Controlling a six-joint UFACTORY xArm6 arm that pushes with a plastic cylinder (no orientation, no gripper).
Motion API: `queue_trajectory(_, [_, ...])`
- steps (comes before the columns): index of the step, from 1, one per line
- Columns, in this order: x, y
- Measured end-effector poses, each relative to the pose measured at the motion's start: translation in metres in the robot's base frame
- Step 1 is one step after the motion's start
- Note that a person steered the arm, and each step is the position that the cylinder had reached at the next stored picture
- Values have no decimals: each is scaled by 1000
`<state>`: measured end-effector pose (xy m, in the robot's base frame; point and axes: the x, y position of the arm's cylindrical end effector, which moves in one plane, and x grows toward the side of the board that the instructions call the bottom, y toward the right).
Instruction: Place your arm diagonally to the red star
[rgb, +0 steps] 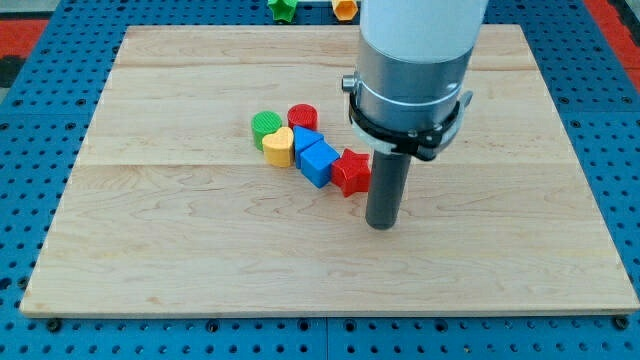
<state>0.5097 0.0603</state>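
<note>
My tip (382, 226) is moving low over the wooden surface (180, 260) just right of centre, below and right of the red star (351, 172), nearly touching it. The star is ending a row with a blue block (314, 158), yellow block (279, 146), green cylinder (266, 126) and red cylinder (303, 117). Open board is lying all around, edges far off. Green (283, 9) and orange (345, 8) blocks are sitting at the top edge. There are no fingers; no writing is showing.

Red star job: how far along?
Looks mostly done: my tip is just below and right of the red star in the view, close beside it; contact is unclear. In hand: moving near the star. Left: at most a small adjustment. The blue block touches the star's other side.
</note>
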Motion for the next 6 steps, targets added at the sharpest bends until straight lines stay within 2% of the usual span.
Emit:
queue_trajectory(1, [-49, -7])
queue_trajectory(2, [-72, -22])
queue_trajectory(3, [-76, 10])
queue_trajectory(4, [-117, 52])
queue_trajectory(6, [-158, 107])
